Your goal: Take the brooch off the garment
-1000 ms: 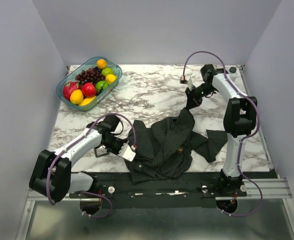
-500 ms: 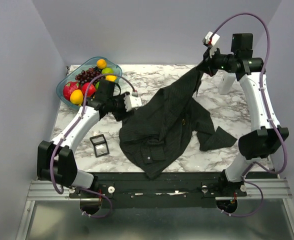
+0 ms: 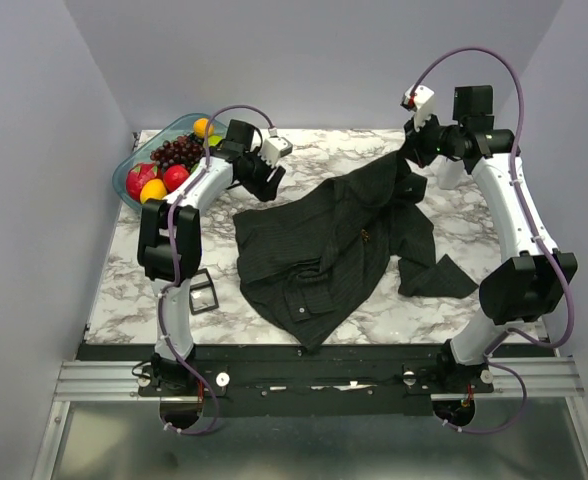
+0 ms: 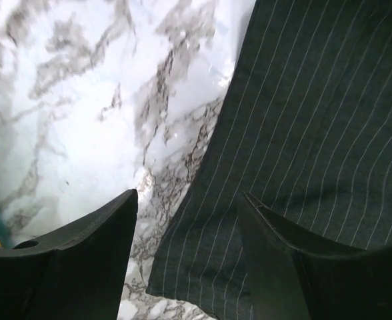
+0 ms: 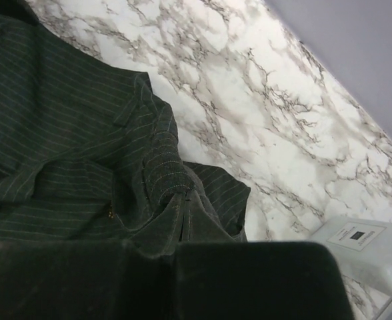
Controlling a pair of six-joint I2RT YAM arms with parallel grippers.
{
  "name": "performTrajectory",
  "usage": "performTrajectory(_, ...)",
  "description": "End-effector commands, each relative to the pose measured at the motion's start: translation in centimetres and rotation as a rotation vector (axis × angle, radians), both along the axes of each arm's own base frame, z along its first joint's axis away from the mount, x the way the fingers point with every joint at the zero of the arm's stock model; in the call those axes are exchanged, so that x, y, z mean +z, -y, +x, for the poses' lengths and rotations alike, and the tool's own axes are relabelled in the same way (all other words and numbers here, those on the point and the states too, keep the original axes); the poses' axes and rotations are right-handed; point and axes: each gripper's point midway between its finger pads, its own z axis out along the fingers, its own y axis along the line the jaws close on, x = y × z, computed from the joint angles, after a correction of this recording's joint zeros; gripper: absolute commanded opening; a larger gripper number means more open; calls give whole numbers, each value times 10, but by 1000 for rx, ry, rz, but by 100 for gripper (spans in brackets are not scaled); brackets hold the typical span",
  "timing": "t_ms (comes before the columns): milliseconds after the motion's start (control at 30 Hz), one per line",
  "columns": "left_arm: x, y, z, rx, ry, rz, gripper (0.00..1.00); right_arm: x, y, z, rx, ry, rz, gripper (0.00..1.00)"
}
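The garment (image 3: 319, 250), a black pinstriped shirt, lies spread across the middle of the marble table. Its far right corner is raised, with my right gripper (image 3: 412, 150) shut on that fabric. The brooch (image 3: 365, 236) is a tiny gold dot on the shirt's front, also visible in the right wrist view as the brooch (image 5: 111, 214) on the garment (image 5: 63, 153). My right gripper (image 5: 176, 248) pinches a fold. My left gripper (image 3: 271, 180) hovers open over the shirt's far left corner. In its wrist view the left gripper (image 4: 189, 207) holds nothing, and the garment (image 4: 309, 120) lies below.
A glass tray (image 3: 134, 160) of fruit stands at the far left, right behind my left arm. A black rectangular buckle frame (image 3: 199, 292) lies on the table near the left arm's base. A white bottle (image 5: 363, 245) stands at the far right.
Both arms carried the garment up and toward the back. The left gripper then opened and let its corner drop, moving back toward the fruit tray. The right gripper stays shut on its corner.
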Motion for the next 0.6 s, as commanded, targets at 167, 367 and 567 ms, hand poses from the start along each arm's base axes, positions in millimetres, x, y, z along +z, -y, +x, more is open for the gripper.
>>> performTrajectory(167, -34, -75, -6, 139, -121, 199, 69, 4, 28, 2, -99, 22, -17, 0)
performTrajectory(367, -58, -91, -11, 179, -219, 264, 70, -4, 24, 2, -76, 1, -9, 0)
performTrajectory(567, -74, -87, -26, 167, -330, 250, 66, -9, 24, 2, -70, -6, -15, 0)
